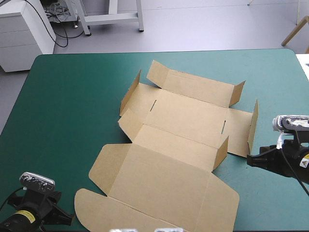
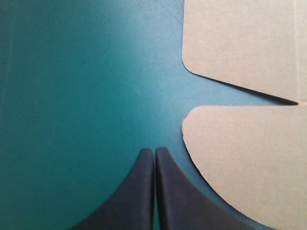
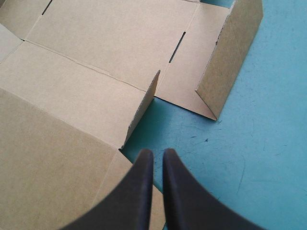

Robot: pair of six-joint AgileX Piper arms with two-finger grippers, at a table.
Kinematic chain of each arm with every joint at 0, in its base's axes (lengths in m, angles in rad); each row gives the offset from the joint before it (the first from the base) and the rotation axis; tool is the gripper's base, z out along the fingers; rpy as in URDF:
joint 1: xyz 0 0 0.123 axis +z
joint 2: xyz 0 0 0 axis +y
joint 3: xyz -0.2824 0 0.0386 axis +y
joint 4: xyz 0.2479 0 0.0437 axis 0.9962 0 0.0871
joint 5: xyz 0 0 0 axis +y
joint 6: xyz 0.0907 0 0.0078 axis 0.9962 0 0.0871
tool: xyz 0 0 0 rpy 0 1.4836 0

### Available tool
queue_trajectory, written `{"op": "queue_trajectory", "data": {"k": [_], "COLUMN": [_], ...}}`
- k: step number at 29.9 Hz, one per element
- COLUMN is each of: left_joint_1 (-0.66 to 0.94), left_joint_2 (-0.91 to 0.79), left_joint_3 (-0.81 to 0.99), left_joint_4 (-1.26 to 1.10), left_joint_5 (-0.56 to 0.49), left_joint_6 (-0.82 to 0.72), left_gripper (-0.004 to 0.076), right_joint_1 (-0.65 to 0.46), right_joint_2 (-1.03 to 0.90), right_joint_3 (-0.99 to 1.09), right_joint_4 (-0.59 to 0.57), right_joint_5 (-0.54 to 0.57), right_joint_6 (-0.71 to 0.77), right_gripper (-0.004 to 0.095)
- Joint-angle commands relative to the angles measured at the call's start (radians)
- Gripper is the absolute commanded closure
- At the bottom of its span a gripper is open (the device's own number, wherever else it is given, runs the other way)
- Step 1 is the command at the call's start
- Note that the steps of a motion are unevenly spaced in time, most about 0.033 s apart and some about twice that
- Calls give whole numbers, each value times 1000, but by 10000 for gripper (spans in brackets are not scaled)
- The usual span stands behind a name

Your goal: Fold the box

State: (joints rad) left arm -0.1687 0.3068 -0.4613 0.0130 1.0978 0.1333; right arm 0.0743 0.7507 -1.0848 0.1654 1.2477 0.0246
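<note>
I see the box [image 1: 178,145] as one cut sheet of brown board, opened out and lying mostly flat at the middle of the table's teal-green cover [image 1: 72,106], turned at a slant to the table's edges. Its largest panel, with rounded corners, is at the near side and reaches almost to the near edge of the table. Two rounded flaps stick out from that panel's left side, split by a narrow cut. The middle panel has two short dark slits, one toward each end. Small side flaps stand partly upright: one at the far left, one at the far right, a taller one along the right edge, and a short one at the right end of the crease between the middle and near panels. The left gripper [image 2: 154,151] is at the near left, over bare cover just left of the nearest rounded flap, its black fingers pressed together on nothing. The right gripper [image 3: 154,153] is at the right, pointing at the box's right side, fingers likewise together and empty, with the short upright flap just ahead.
</note>
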Motion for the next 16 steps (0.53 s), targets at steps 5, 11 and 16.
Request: {"op": "queue_trajectory", "data": {"k": [5, 11, 16], "left_joint_1": [-1, -1, -1], "left_joint_2": [10, 10, 10], "left_joint_3": [-21, -21, -21], "left_joint_4": [-5, -5, -5], "left_joint_5": [-54, -54, -54], "left_joint_6": [-9, -9, -9], "left_gripper": [734, 734, 734], "right_joint_1": [0, 0, 0], "right_joint_2": [-1, -1, 14], "right_joint_3": [-22, -22, -22], "right_joint_4": [10, 14, 101], "right_joint_5": [-45, -51, -61], "right_joint_6": [-1, 2, 38], "right_gripper": [357, 223, 263]}}
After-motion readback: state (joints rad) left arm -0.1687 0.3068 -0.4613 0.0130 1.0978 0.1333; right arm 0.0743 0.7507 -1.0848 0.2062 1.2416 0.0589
